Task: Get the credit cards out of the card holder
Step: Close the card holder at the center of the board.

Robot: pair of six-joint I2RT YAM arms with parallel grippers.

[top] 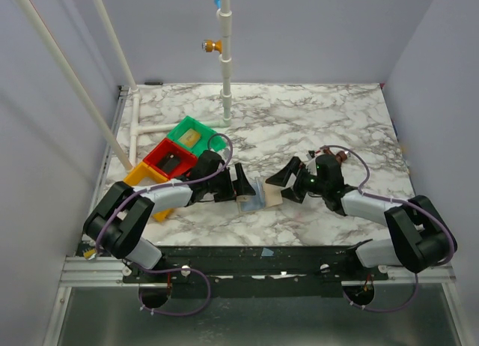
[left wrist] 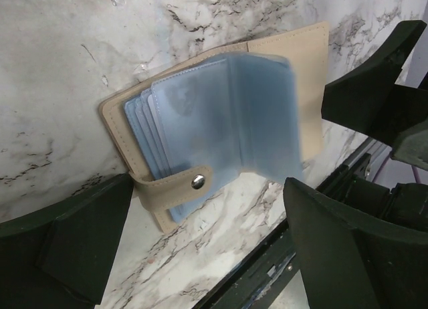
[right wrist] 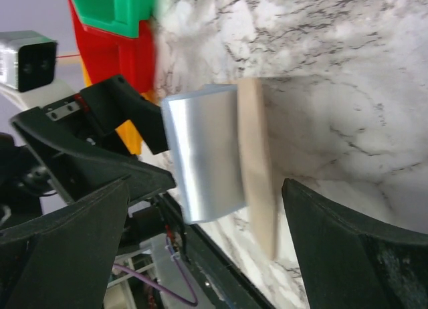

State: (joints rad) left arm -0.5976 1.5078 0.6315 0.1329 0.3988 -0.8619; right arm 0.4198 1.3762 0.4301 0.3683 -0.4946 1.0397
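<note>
Although the card holder [top: 260,194] lies open on the marble table [top: 314,121], between the two arms, no credit card shows plainly. Only grey-blue plastic sleeves [left wrist: 200,122] can be seen, fanned inside the tan cover. The left gripper [left wrist: 207,195] hangs over it with its jaws spread wide and nothing between them. The right gripper [right wrist: 206,188] faces it from the other side, likewise spread and empty.

The chief risk is that a finger pinches a sleeve rather than a card, so that the whole holder lifts or slides across the table. One leaf stands half-raised and could flop shut, hiding the slots. The strap [left wrist: 167,192] with its stud curls over the near edge and may snag a fingertip. With both grippers so near each other, they might also knock together over the holder.
</note>
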